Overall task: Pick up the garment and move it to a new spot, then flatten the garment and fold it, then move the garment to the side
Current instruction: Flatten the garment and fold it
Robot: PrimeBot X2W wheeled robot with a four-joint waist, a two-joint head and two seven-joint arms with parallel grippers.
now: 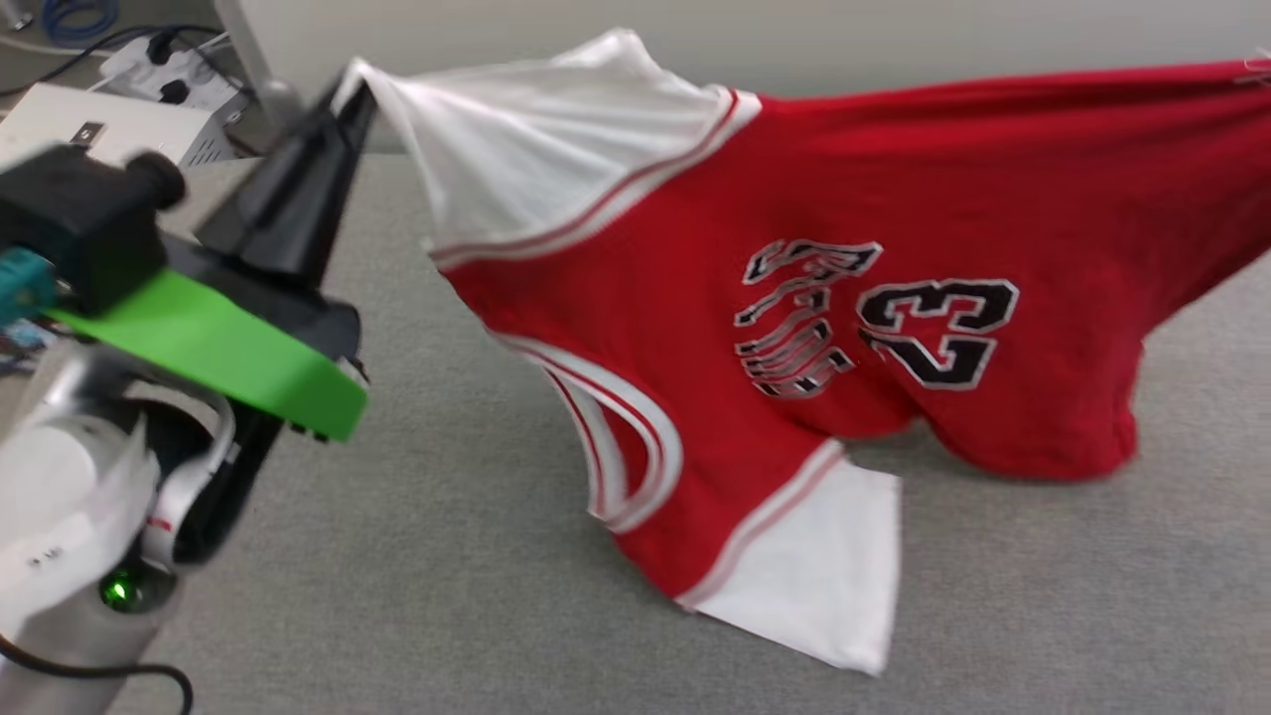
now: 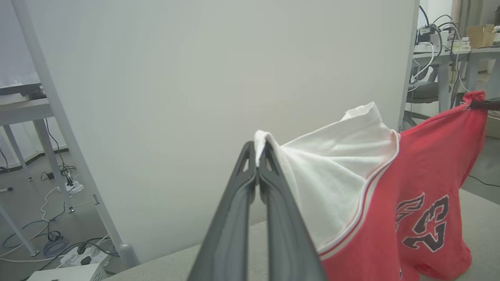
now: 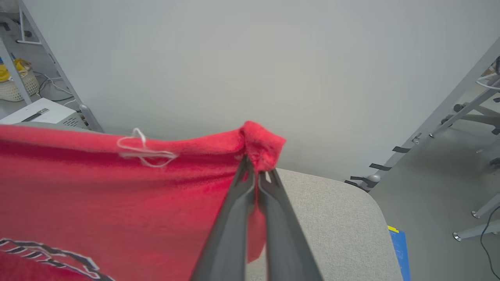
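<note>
The left tool point(image 2: 257, 156) pinches the white sleeve edge of the garment point(image 2: 375, 234), fingers pressed together; the red body hangs rightward over the grey tabletop point(image 2: 478, 210).

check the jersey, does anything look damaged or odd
A loose white thread loops out of the red top edge of the jersey, close to where the right gripper pinches it; it looks like a pulled stitch or stray thread. The lower white sleeve also hangs above the grey table.

Lower folds of the garment point(image 1: 675, 298) hang above the grey table point(image 1: 447, 556).
</note>
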